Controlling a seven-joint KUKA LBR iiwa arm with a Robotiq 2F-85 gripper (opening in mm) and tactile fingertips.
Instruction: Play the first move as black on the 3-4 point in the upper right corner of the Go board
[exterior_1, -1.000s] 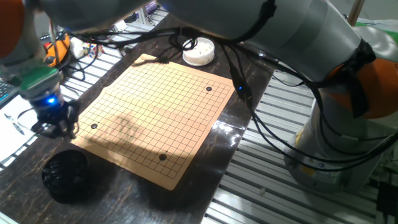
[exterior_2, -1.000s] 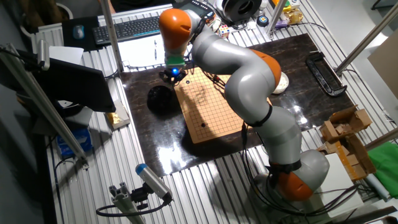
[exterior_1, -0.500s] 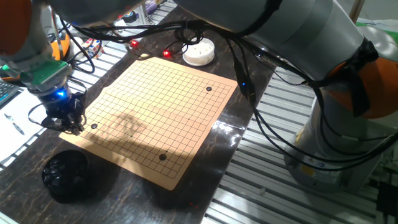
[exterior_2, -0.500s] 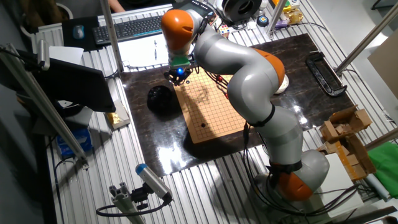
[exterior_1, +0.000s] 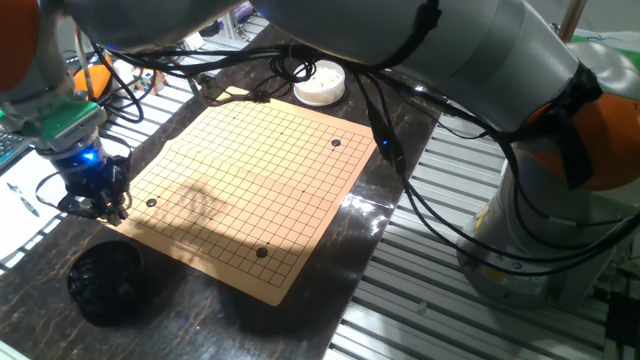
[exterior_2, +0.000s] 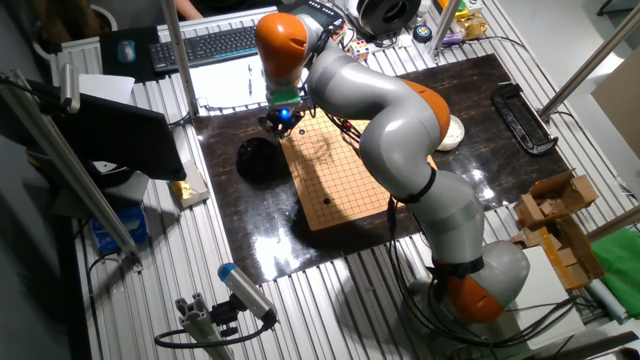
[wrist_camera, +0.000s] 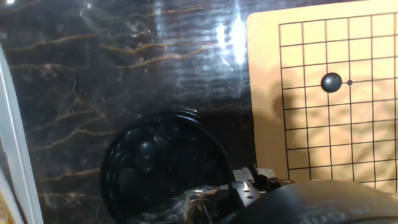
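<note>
The wooden Go board (exterior_1: 250, 180) lies in the middle of the dark table. One black stone (wrist_camera: 331, 82) rests on a crossing near the board's corner, third line from one edge, just beside a small star dot. That stone (exterior_1: 151, 203) sits close to the board's left edge. My gripper (exterior_1: 97, 207) hangs over the dark table just off that edge, between the stone and a black bowl (exterior_1: 103, 282) of black stones. In the hand view only the fingertips (wrist_camera: 249, 182) show at the bottom, above the bowl (wrist_camera: 165, 168). They are shut and hold no stone.
Two more black stones (exterior_1: 335, 143) (exterior_1: 262, 253) lie elsewhere on the board. A white round container (exterior_1: 320, 84) stands past the far edge. Cables trail over the back of the table. A keyboard (exterior_2: 215, 42) and slatted metal surface surround it.
The gripper has hardly moved. The stones on the board have not moved.
</note>
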